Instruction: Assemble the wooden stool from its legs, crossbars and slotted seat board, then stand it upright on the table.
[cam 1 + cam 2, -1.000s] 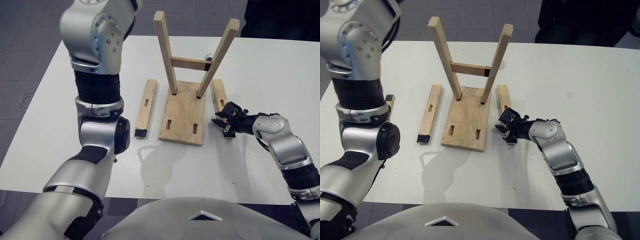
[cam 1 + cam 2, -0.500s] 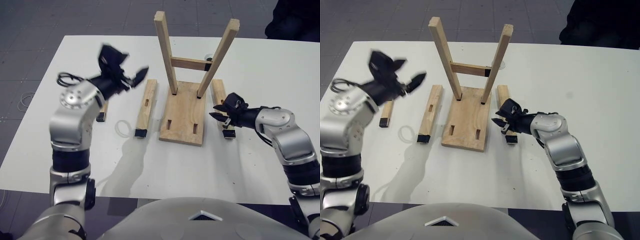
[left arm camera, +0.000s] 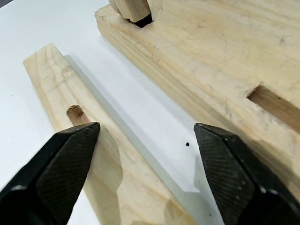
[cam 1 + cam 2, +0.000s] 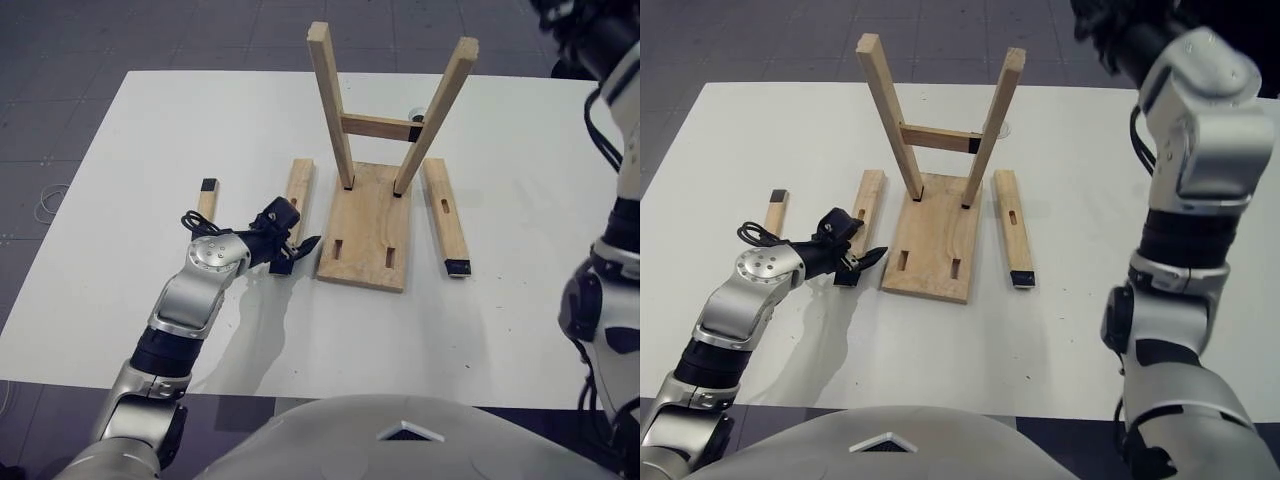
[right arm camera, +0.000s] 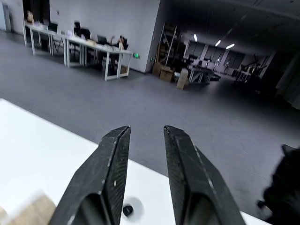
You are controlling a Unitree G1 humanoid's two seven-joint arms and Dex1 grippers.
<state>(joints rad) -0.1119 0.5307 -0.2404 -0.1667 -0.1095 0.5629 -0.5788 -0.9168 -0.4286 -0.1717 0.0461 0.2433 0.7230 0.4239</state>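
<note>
Stool part-built. The seat board (image 4: 365,228) lies flat at the middle of the table (image 4: 120,300). Two legs (image 4: 330,100) stand in its far slots, joined by a crossbar (image 4: 375,127); both near slots are empty.

The left gripper (image 4: 293,256) is wide open and holds nothing. It is poised at the near end of the loose leg (image 4: 296,195), which lies just beside the board toward the left edge. The right gripper (image 5: 146,130) is raised high, fingers narrowly apart, empty. A second loose leg (image 4: 444,215) lies beside the board toward the right edge.

Judged step: bracing the seat board with the left gripper. Next move calls for pushing the open left gripper against the board's left edge.
</note>
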